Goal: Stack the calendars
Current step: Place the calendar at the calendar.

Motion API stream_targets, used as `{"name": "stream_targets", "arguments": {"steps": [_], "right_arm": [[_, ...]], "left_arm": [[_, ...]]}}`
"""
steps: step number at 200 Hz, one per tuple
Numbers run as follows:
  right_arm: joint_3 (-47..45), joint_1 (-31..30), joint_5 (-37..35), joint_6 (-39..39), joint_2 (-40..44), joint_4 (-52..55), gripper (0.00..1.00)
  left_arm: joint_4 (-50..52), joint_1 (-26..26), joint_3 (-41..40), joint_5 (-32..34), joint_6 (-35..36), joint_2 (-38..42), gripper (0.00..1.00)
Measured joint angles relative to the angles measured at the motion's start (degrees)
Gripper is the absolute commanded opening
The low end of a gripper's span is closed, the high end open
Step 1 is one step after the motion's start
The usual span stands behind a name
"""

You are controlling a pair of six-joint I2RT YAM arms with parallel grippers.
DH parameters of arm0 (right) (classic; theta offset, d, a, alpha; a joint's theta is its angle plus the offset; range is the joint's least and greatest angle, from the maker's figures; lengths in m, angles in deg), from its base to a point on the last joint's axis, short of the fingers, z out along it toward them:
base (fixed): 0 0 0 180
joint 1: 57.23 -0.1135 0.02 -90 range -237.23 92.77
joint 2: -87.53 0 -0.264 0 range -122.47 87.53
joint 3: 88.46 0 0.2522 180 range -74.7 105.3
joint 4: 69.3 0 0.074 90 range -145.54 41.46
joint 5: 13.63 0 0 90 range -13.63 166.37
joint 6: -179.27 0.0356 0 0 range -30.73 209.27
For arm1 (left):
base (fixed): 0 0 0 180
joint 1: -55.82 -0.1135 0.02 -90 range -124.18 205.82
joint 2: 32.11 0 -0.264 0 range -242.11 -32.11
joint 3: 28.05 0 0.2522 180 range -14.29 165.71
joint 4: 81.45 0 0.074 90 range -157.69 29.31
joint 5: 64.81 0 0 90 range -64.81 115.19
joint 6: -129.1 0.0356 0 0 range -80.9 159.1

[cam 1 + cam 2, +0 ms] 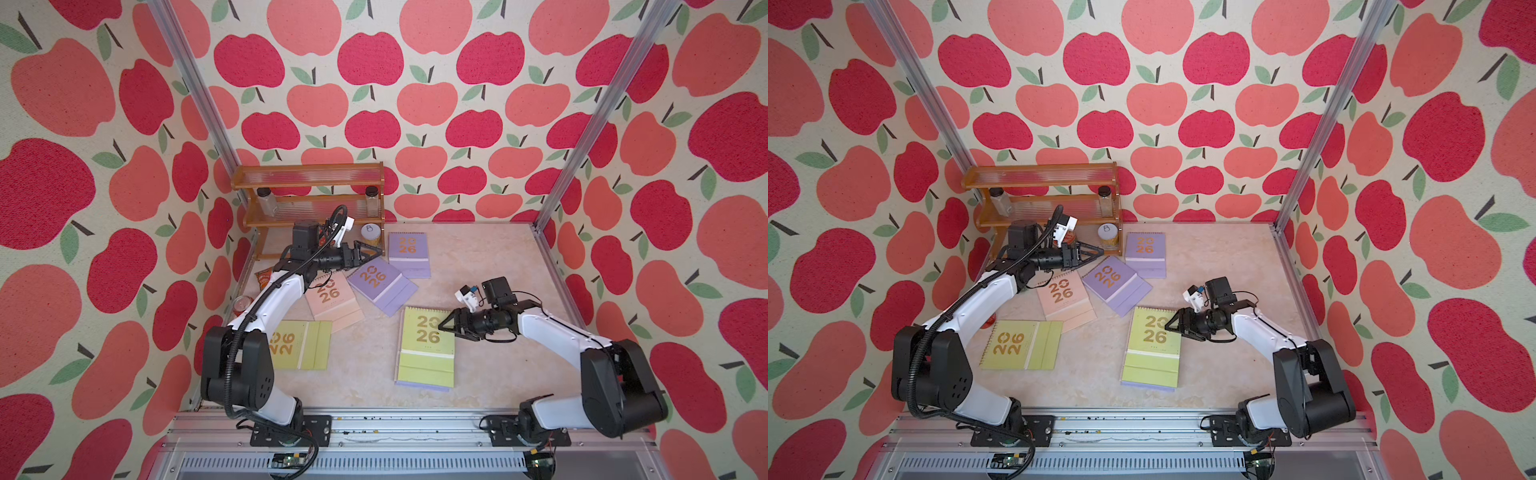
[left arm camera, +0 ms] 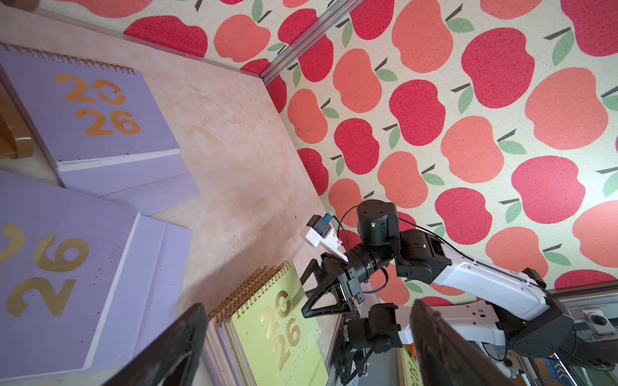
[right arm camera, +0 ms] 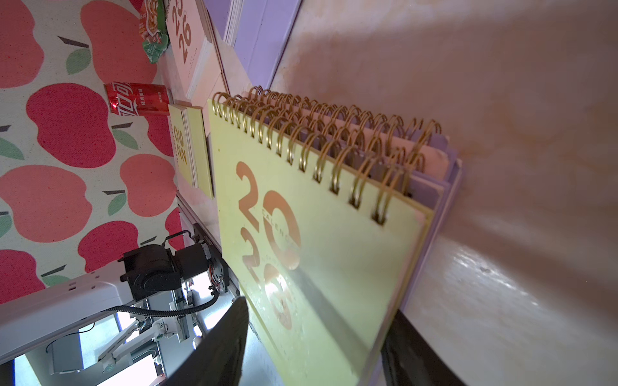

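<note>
Left gripper (image 1: 376, 250): jaws spread, empty, hovering beside the rack (image 1: 309, 176).
Tilted lilac calendar (image 1: 380, 286): loose, just nearside of that gripper, long axis diagonal; the left arm is nearer, so it is the likely pick.
Stack (image 1: 424, 365): front centre, yellow-green calendar on top.
Right gripper (image 1: 441, 326): jaws parted, gripping nothing, over the stack's right edge.

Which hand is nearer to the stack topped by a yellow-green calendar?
Right. The right hand is at the edge of the stack, near its spiral binding; the left hand is far off, by the tilted lilac calendar near the rack.
</note>
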Motion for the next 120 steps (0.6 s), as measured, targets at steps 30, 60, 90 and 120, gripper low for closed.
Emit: {"name": "stream_targets", "arguments": {"steps": [30, 60, 90, 120], "right_arm": [[0.4, -0.2, -5.0, -0.4, 0.7, 2.2, 0.68], [0.4, -0.3, -11.8, -1.3, 1.0, 6.1, 0.69], [1.9, -0.3, -18.2, -3.3, 3.3, 10.2, 0.69], [8.0, -0.3, -23.4, -6.4, 4.8, 13.0, 0.70]], "left_arm": [[0.7, 0.0, 0.3, 0.4, 0.5, 0.0, 0.94], [1.7, 0.0, 0.5, 0.7, 1.2, 0.0, 0.94], [6.7, -0.2, 2.9, 3.2, 3.3, -0.2, 0.94], [16.0, -1.6, 7.7, 9.4, 5.9, -0.6, 0.95]]}}
